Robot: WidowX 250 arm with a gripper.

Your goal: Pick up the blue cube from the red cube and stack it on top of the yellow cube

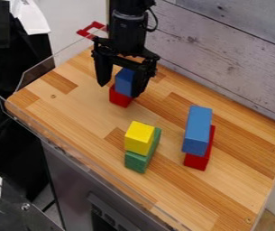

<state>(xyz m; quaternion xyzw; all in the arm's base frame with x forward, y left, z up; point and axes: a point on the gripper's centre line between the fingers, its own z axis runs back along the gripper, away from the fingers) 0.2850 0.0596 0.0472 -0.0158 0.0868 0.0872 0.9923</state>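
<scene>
The hand point(120, 90) is held with its fingers apart at the far side of the bench point(79, 103), and a small blue block point(125, 80) is straddled by them; whether it is touched by either finger cannot be told. That block is supported by a small red block point(120, 98). Nearer the camera, a yellow cube point(139, 136) is set on a long green block point(137, 163), and a long blue block point(198, 131) is laid on a long red block point(196, 162). Three two-high stacks are thus formed, with none clamped.
</scene>
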